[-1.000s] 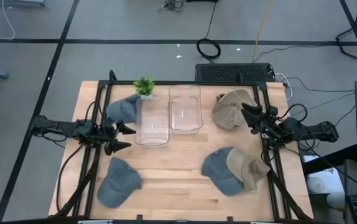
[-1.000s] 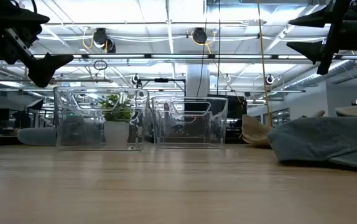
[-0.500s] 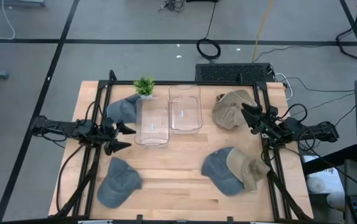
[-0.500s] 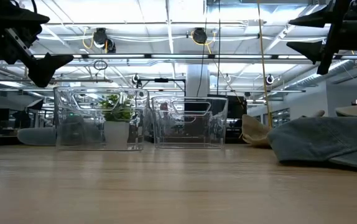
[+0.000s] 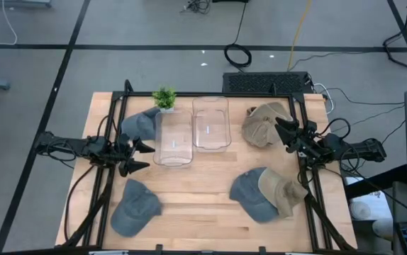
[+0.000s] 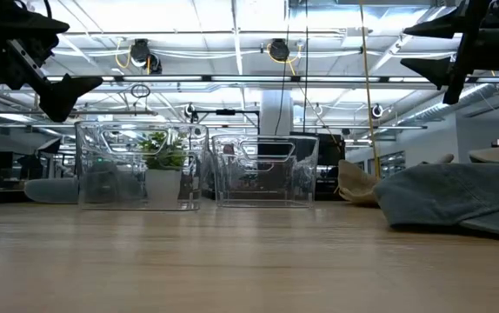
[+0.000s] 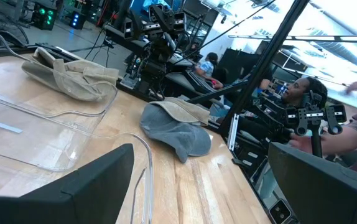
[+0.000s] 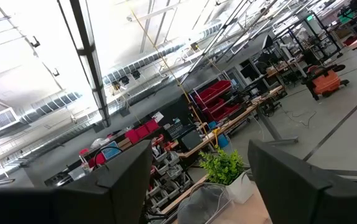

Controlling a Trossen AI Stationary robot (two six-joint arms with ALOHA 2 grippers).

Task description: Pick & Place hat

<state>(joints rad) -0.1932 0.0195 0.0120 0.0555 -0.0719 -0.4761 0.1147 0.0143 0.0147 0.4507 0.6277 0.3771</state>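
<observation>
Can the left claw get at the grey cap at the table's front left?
Probably yes. The open left claw hangs above the table just behind the grey cloth cap, with only bare wood between them.

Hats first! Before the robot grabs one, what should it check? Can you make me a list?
1. Left gripper open, nothing held: ok.
2. Right gripper open, nothing held: ok.
3. Clear bins with no hats in them: ok.
4. Blue hat lying alone on the wooden table, easy to reach: ok.
5. Tan hat overlaps a second blue hat, awkward to pick singly: not ok.
6. Which hat goes in which bin: cannot tell.
</observation>
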